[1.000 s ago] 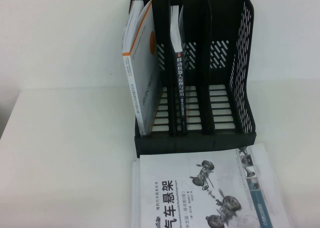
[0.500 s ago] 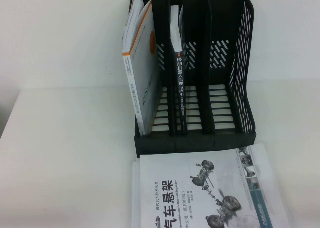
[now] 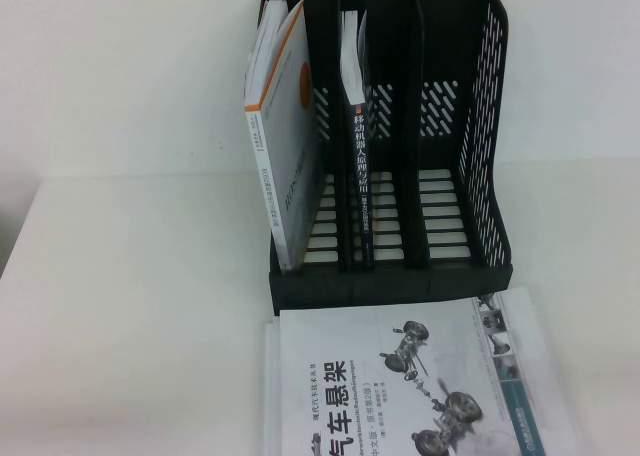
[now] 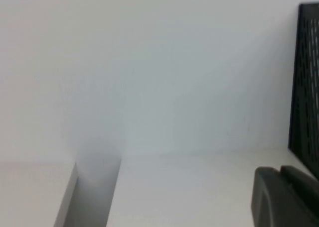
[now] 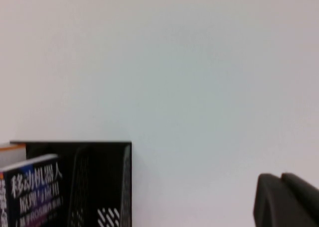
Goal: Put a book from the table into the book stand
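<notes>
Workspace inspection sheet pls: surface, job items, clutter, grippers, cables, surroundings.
Surface: white table, nothing spilled on it.
Job items: the book lies flat, cover up, at the near edge in front of the book stand; the stand's right slot holds nothing.
Clutter: white-and-orange book upright in the left slot, leaning; dark-spined book upright in the middle slot.
Grippers: left gripper shows only as a dark part at the edge of its wrist view, away from the book; right gripper likewise. Neither appears in the high view.
Cables: nothing seen.
Surroundings: plain white wall behind the stand.
</notes>
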Controlling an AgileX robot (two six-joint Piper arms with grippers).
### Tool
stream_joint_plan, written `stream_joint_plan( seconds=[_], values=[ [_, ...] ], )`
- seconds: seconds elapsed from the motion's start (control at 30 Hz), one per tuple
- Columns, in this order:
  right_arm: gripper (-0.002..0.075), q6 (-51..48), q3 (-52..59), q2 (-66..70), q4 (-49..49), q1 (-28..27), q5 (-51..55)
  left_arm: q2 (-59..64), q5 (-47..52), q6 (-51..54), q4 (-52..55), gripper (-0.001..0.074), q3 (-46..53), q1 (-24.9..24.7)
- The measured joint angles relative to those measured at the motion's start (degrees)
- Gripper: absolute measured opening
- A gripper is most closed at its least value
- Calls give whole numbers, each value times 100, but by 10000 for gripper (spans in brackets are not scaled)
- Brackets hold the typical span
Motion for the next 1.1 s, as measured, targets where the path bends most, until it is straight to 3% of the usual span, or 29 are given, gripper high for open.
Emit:
stream_joint_plan(
  seconds=[0.33, 0.53, 0.9, 1.1],
  values=[
    [-3, 0, 0, 0, 243, 0, -132, 0, -653, -1533, -31, -3, 0, 0],
    [-1, 0, -499, 0, 254, 0, 1385, 0, -724, -1986, -44, -3, 0, 0],
    [-1, 82, -2116, 149, 234, 0, 4751, 260, 1688, -1961, 620, -3, -1817, 0],
    [-1, 312, -2831, 1123, 499, 0, 5266, 1290, 2686, -1948, 734, -3, -2773, 0]
  ],
)
